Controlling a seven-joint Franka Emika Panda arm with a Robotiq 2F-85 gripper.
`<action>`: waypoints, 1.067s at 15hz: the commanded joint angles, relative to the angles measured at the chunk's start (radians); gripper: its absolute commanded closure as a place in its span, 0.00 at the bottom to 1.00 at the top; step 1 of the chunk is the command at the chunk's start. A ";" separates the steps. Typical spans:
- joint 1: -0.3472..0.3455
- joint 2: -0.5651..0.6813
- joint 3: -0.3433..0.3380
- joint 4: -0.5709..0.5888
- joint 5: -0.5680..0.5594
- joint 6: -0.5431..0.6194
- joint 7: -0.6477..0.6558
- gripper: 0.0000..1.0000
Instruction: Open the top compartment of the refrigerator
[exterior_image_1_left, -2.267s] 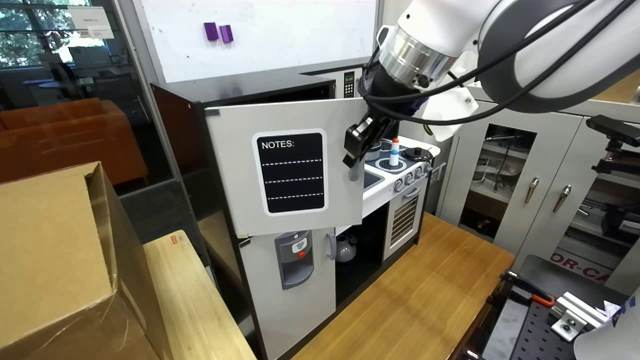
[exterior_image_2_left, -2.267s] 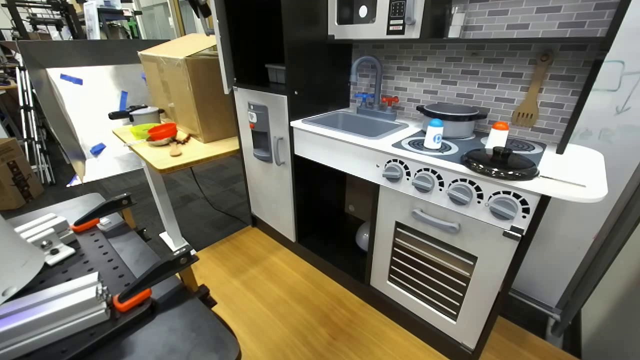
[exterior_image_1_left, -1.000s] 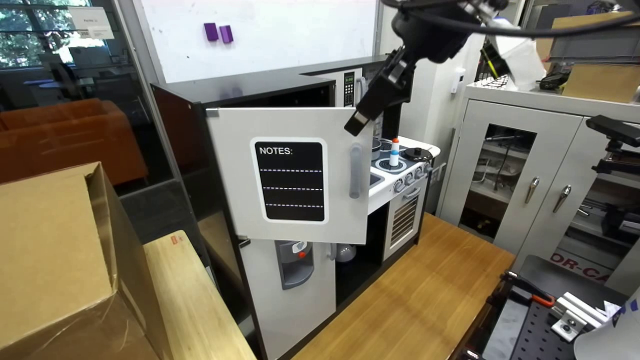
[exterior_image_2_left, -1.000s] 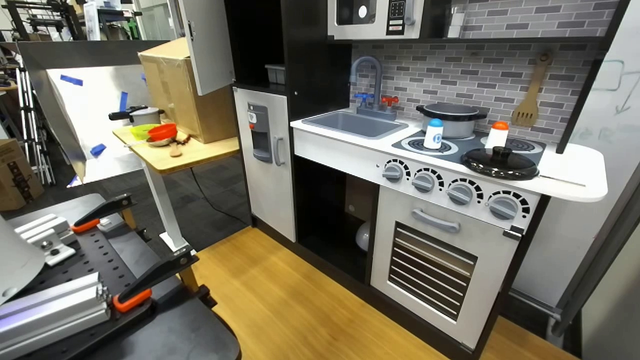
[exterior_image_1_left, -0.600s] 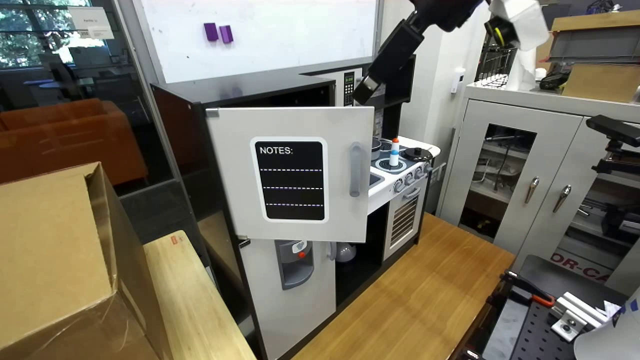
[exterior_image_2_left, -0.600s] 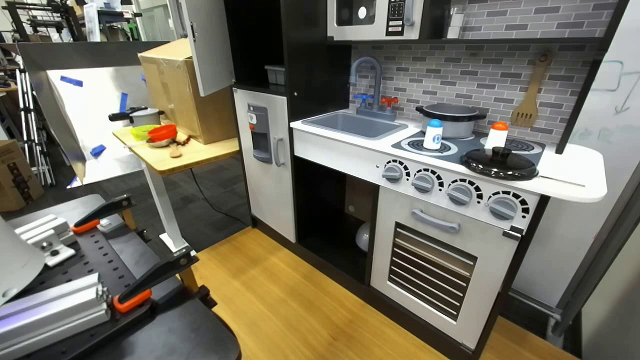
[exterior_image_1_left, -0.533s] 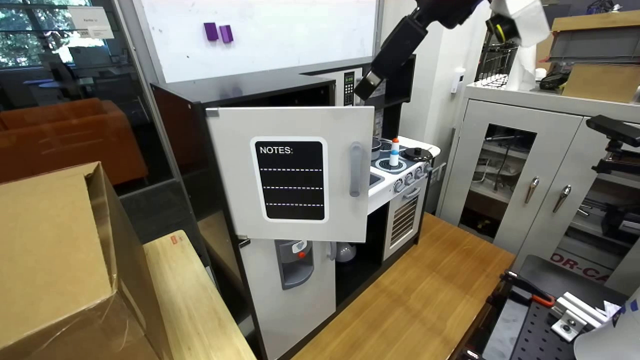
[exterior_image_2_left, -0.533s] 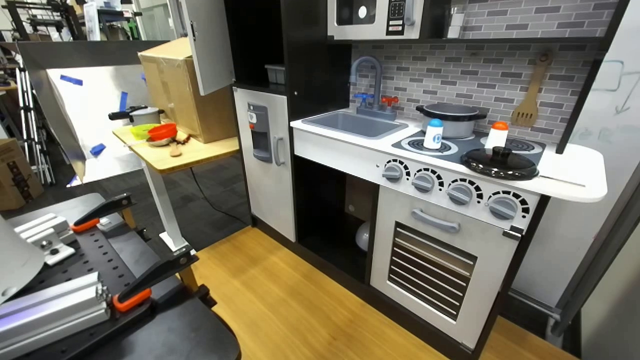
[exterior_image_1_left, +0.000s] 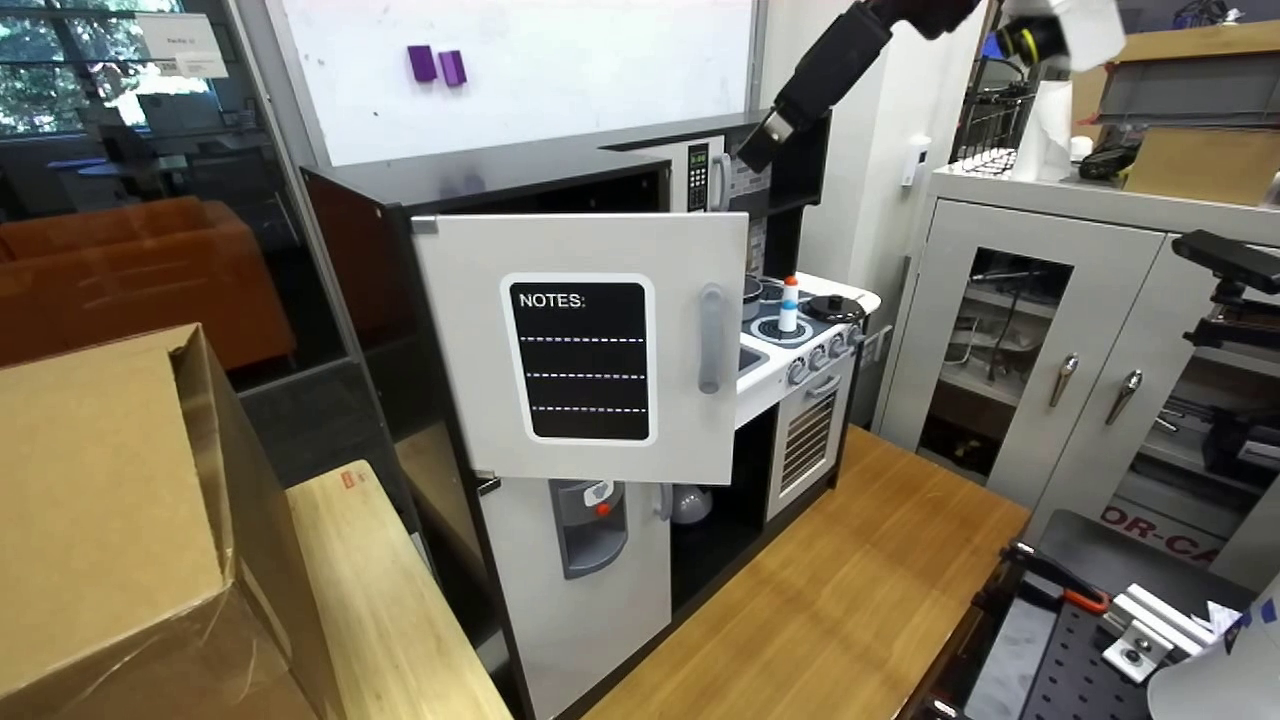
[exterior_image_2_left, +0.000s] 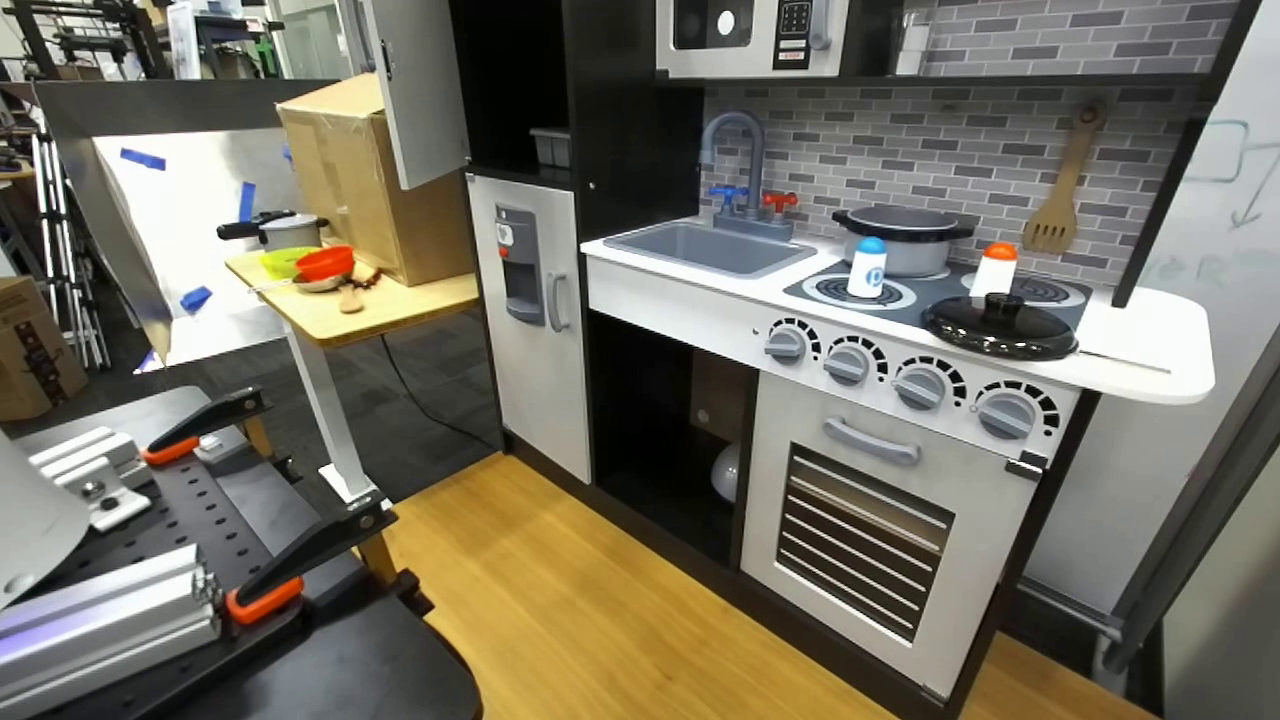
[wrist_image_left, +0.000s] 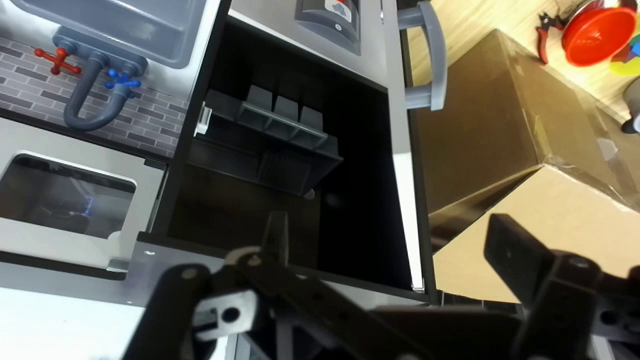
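Observation:
The white door of the top compartment (exterior_image_1_left: 690, 250), with its black NOTES panel, stands swung out from the black refrigerator (exterior_image_1_left: 480, 175). In an exterior view the door (exterior_image_2_left: 425, 100) juts out beside the dark opening. The wrist view looks down into the compartment's inside (wrist_image_left: 360, 175), where a dark grey tray (wrist_image_left: 282, 122) sits. The door shows nearly edge-on there, its grey handle (wrist_image_left: 435, 55) free. My gripper (exterior_image_1_left: 765, 150) hangs above and behind the door's free edge, apart from it. In the wrist view my gripper (wrist_image_left: 388, 230) has its fingers spread wide with nothing between them.
A large cardboard box (exterior_image_1_left: 110, 480) stands on a wooden table (exterior_image_1_left: 370, 580) near the hinge side. The sink (exterior_image_2_left: 710, 248), stove and microwave (exterior_image_2_left: 750, 35) adjoin the refrigerator. A grey metal cabinet (exterior_image_1_left: 910, 330) stands farther along.
The door has swung farther out since the earliest frames and then stays put. My gripper has come away from the handle, rising and moving right in an exterior view.

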 joint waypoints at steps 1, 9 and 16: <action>-0.012 0.000 0.011 0.002 0.015 -0.003 -0.010 0.00; -0.012 0.000 0.010 0.002 0.015 -0.003 -0.010 0.00; -0.080 0.014 0.054 0.010 -0.058 -0.032 0.018 0.00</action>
